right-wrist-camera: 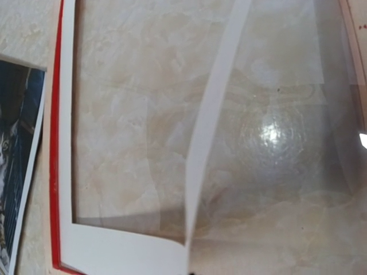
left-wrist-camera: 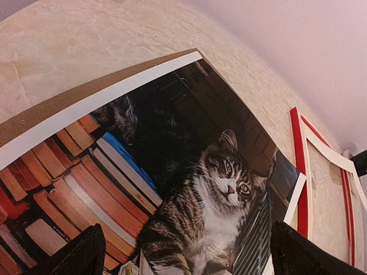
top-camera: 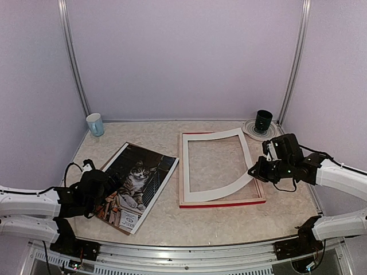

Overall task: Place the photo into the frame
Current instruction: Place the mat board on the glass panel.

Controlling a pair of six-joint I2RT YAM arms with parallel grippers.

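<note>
**Photo**: a large glossy rectangular print with a thin white margin. It shows a grey-and-white tabby cat among stacks of orange, red and blue books on a dark ground. It lies flat and face up at 8 o'clock from the centre of the top view. Its long sides run from 1 to 7 o'clock.

**Frame**: a larger rectangle of thin rails, red on the outer edges and pale on the upturned side. It lies flat at 3 o'clock from the photo, with its long sides running 12 to 6 o'clock.

The photo's 3 o'clock corner sits just beside the frame's 9 o'clock rail, outside it.
</note>
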